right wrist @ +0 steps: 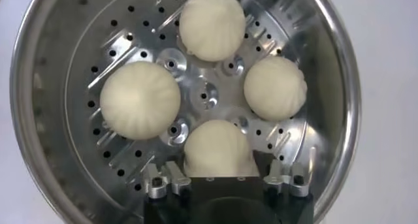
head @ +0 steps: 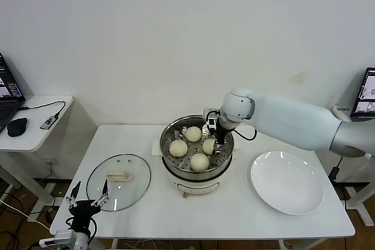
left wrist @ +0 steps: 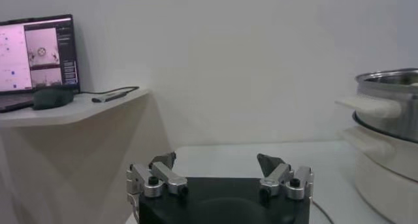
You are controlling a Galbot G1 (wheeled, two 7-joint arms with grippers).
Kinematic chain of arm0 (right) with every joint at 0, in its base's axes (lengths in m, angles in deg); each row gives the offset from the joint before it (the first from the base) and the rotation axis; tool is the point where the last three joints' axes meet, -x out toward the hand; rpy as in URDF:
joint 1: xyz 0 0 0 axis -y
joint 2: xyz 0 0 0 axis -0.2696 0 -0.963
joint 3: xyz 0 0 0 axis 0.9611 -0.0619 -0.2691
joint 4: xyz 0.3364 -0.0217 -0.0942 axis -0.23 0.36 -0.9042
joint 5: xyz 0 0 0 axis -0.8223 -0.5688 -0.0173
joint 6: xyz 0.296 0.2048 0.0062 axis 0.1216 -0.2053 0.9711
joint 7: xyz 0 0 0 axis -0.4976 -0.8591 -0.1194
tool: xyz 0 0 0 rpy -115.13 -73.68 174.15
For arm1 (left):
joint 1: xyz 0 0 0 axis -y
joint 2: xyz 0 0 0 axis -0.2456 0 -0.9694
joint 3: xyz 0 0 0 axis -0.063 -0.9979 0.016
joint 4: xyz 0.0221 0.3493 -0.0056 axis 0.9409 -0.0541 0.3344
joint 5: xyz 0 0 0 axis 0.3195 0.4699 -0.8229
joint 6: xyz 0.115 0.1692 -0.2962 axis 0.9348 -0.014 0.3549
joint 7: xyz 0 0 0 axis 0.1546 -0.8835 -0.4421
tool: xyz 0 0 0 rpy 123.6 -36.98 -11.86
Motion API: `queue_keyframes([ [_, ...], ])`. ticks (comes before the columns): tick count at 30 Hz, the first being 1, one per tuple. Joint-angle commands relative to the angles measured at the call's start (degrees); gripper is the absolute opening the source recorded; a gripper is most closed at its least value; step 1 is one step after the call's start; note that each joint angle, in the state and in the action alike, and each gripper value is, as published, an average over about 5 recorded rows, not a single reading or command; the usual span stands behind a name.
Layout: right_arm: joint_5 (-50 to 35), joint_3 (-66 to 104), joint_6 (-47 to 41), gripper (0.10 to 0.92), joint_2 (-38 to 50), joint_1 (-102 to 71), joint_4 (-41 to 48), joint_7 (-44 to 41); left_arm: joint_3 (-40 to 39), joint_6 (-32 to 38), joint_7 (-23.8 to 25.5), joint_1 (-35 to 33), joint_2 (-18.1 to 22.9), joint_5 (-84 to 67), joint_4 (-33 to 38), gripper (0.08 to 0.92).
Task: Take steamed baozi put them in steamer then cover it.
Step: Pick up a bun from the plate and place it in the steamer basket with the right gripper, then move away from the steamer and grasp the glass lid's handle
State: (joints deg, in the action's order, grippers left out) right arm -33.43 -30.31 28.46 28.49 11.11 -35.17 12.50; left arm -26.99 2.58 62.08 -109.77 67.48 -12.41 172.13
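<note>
Nearest to us, at the front left corner of the worktop (head: 234, 215), the left gripper (head: 88, 194) waits parked with its fingers (left wrist: 163, 172) spread wide and nothing between them. Just beyond it the cover (head: 118, 181) lies flat on the worktop, its cream handle facing up, well apart from the steamer (head: 197, 154). On the opposite side, near the front right, we see a flat white plate (head: 287, 181) with nothing on it. Farther in, at the middle of the worktop, the steamer stands on its cream base, and all four steamed baozi (right wrist: 140, 100) sit on the perforated tray inside it, spaced around the tray's centre. The right gripper (head: 214, 142) reaches down into the pot from the right side; in the right wrist view its fingers (right wrist: 164, 180) stand apart on either side of the nearest bun (right wrist: 217, 147), which rests on the tray, so we read them as open and not gripping. Beyond the steamer a white wall closes the scene. To the far left a side table (head: 35, 127) carries a laptop (head: 8, 95) and a dark mouse (head: 17, 126), and another screen (head: 364, 93) shows at the far right edge.
</note>
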Motion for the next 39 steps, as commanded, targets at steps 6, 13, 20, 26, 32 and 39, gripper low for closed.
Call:
queue_keyframes([
  [6, -4.07, 7.84, 0.34, 0.822, 15.05, 0.43, -15.70, 10.77, -0.39, 0.10, 0.05, 0.20, -0.14, 0.02, -0.38, 0.823],
  [13, -6.01, 29.31, 12.97, 0.823, 28.93, -25.02, -25.86, 36.32, -0.68, 0.14, 0.06, 0.44, -0.21, 0.20, -0.59, 0.823],
  [20, 2.46, 74.25, 28.79, 0.823, 27.29, -69.88, -29.59, 44.85, -1.56, 0.94, 1.02, 0.58, -0.36, 0.50, -0.90, 0.823],
  [26, 12.27, 99.65, 38.15, 0.823, 11.58, -90.34, -31.35, 42.22, -2.90, 1.91, 2.15, 1.40, 0.89, 1.00, -1.29, 0.823],
  [32, 17.72, 116.25, 45.16, 0.823, -4.93, -104.00, -33.48, 35.65, -4.30, 3.97, 2.24, 2.01, 1.31, 3.11, -2.44, 0.823],
  [39, 17.82, 127.28, 45.12, 0.823, -17.44, -112.61, -36.63, 30.28, -4.77, 7.53, 0.26, 3.14, 1.61, 14.42, -5.04, 0.823],
])
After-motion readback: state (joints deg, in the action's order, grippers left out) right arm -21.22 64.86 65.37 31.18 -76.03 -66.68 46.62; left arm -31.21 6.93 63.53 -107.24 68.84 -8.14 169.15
